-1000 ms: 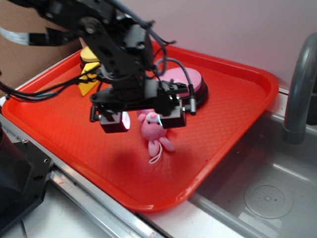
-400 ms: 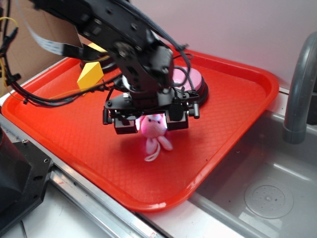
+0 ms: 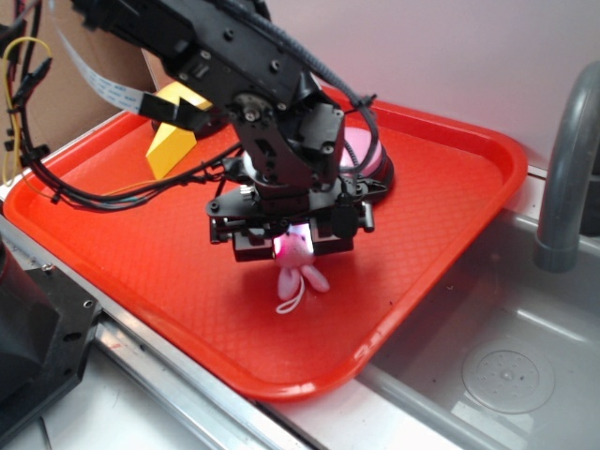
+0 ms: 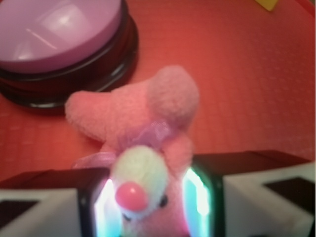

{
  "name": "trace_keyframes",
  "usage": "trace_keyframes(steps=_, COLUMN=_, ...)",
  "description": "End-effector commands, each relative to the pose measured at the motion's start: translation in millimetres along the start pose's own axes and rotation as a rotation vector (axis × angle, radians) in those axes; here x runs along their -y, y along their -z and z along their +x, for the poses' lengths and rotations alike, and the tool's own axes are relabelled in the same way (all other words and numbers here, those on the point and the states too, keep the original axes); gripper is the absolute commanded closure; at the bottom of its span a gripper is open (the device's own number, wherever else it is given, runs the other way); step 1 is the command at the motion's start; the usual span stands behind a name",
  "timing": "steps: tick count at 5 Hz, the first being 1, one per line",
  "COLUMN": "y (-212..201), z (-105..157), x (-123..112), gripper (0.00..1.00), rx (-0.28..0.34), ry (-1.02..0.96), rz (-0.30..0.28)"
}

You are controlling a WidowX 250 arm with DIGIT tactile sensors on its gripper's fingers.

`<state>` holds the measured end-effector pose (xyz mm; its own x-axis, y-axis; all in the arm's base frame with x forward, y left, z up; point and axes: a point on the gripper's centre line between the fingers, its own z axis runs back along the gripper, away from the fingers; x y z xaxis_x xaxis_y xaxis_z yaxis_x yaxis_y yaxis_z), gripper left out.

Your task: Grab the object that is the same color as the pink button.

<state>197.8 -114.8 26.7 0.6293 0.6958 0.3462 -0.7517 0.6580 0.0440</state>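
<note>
Since a second ago my hand [image 3: 292, 246] has swung from the left of the bunny [image 3: 298, 265] to directly over it and dropped, and its two pads, which stood well apart, have drawn in until they press the toy's head from both sides. In the wrist view I see the white snout and pink nose wedged between the lit inner faces of the pads [image 4: 196, 193], with the body and limbs sticking up past them toward the top of the frame. From outside, the top of the bunny's head, its ears and white string loop hang out below the hand, lying on the red tray [image 3: 450, 216] just below the middle of the frame, where the toy lay before.

That tray fills the middle of the exterior view. It holds the bunny, the pink button [image 3: 361, 155] on its black base just behind the arm, and a yellow wedge block [image 3: 172, 145] in the upper left. To the lower right of the tray I see a grey sink [image 3: 506, 366] with a curved faucet [image 3: 567, 159].
</note>
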Motion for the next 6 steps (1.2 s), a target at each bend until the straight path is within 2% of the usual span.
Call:
trace_keyframes(steps=1, y=-41, z=33, x=-15, gripper=1.00, rx=-0.172, ry=0.204, rz=-0.113)
trace_keyframes(steps=2, y=-54, z=75, x=-28, gripper=1.00, rx=-0.225, ry=0.322, rz=-0.189)
trace_keyframes(steps=3, y=-73, z=106, x=-40, gripper=1.00, rx=-0.235, ry=0.429, rz=-0.274)
trace_keyframes(steps=4, y=-92, z=137, x=-59, gripper=1.00, rx=-0.207, ry=0.531, rz=-0.278)
trace_keyframes(steps=5, y=-103, z=154, x=-81, gripper=1.00, rx=-0.158, ry=0.493, rz=-0.321)
trace_keyframes(steps=6, y=-102, z=159, x=-91, gripper=1.00, rx=-0.201, ry=0.511, rz=-0.305)
